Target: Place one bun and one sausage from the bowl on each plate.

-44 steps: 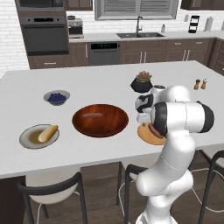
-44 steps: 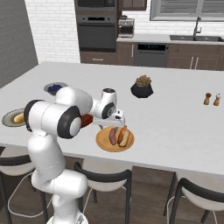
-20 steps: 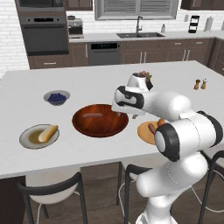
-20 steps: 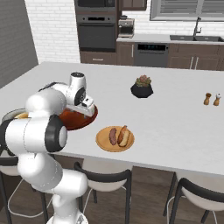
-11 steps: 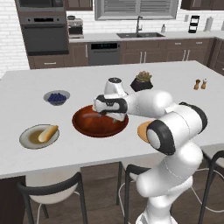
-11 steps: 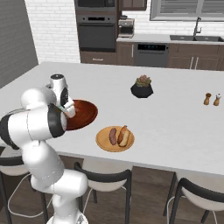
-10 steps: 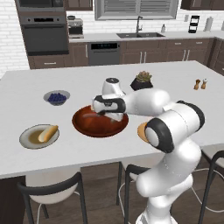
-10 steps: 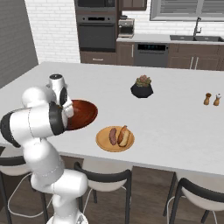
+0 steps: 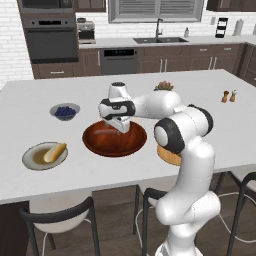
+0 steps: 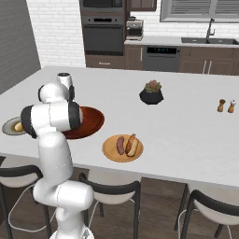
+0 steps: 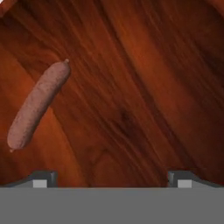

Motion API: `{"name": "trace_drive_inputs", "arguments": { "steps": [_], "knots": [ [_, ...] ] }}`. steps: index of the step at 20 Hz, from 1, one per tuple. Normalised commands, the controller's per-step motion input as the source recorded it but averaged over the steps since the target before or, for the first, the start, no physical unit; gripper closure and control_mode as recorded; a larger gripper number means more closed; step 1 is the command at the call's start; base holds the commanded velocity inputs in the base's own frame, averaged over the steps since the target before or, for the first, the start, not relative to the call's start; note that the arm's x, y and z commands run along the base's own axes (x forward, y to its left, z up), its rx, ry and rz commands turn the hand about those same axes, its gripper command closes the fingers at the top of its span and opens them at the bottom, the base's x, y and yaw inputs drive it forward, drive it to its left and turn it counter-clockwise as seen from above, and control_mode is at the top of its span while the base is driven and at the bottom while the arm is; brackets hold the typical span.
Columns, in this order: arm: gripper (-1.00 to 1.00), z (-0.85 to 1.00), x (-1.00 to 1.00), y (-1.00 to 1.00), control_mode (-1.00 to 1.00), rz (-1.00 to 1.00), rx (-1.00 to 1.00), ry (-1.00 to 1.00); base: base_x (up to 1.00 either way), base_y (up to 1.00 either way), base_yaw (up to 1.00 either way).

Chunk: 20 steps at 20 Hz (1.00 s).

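The reddish-brown wooden bowl (image 9: 114, 141) (image 10: 91, 122) sits mid-counter with one sausage (image 9: 104, 133) (image 11: 38, 105) lying in it. My gripper (image 9: 122, 128) (image 11: 111, 181) hangs low over the bowl's floor, open, with nothing between its fingertips (image 11: 41, 179); the sausage lies off to the left in the hand view. The grey-rimmed plate (image 9: 31, 161) (image 10: 6, 125) holds a bun (image 9: 54, 152) (image 10: 18, 126). On the orange plate (image 10: 110, 151) (image 9: 167, 156) lie a sausage (image 10: 120, 145) and a bun (image 10: 132, 145); in the left base view my arm covers most of that plate.
A small grey bowl of blueberries (image 9: 65, 111) stands behind the grey-rimmed plate. A dark potted plant (image 9: 163, 86) (image 10: 152, 92) is at the counter's back, and salt and pepper shakers (image 9: 229, 96) (image 10: 225, 106) far right. Stools (image 10: 112, 191) line the near edge.
The arm has swung left from above the orange plate to over the wooden bowl and come down into it. The gripper stays open. Plates and food have not moved.
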Motion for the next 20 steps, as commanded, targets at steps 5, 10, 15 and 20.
{"name": "trace_drive_inputs", "arguments": {
  "steps": [5, 10, 15, 20],
  "knots": [
    [-1.00, -0.28, 0.38, 0.10, -1.00, -0.18, 0.01, 0.00, 0.00, 0.00, 0.00],
    [-1.00, -0.32, 0.30, 0.11, -1.00, -0.10, 0.00, 0.00, 0.00, 0.00, 0.00],
    [-1.00, -0.30, 0.30, 0.00, -1.00, -0.06, 0.00, 0.00, 0.00, 0.00, 0.00],
    [-1.00, -0.26, 0.28, 0.00, -1.00, -0.04, 0.00, 0.00, 0.00, 0.00, 0.00]
  ]
}}
